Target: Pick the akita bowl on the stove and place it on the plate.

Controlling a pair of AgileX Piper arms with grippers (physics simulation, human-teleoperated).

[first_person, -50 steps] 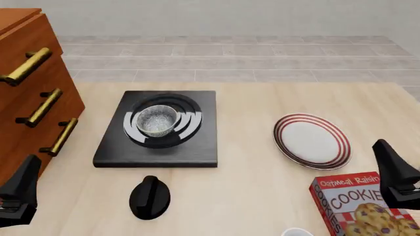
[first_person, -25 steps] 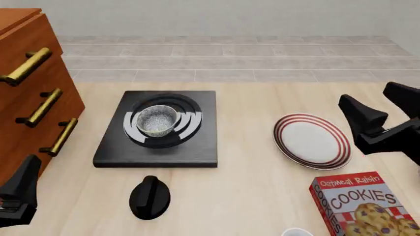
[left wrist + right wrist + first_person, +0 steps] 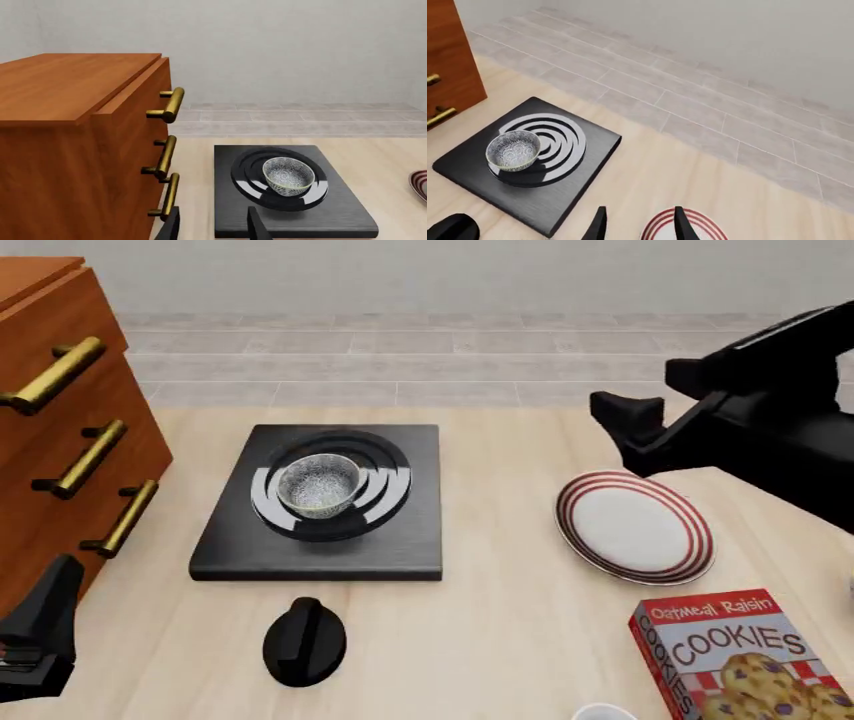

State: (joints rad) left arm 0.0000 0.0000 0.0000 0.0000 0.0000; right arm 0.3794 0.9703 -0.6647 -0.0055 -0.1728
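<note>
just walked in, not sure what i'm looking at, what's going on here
A two-armed robot is starting to move a small bowl from the stove to the striped plate. Nothing is held yet: the bowl sits on the burner rings and the plate is bare. The right hand, open, hangs over the table near the plate's far side. The left hand sits low by the drawer cabinet, away from the stove.

The wooden table (image 3: 507, 570) carries the stove (image 3: 320, 505), plate (image 3: 634, 525), knob (image 3: 304, 640) and cookie box (image 3: 734, 655).

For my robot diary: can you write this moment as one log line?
bowl: on stove | plate: bare | right gripper: open, above plate | left gripper: open, low
</note>
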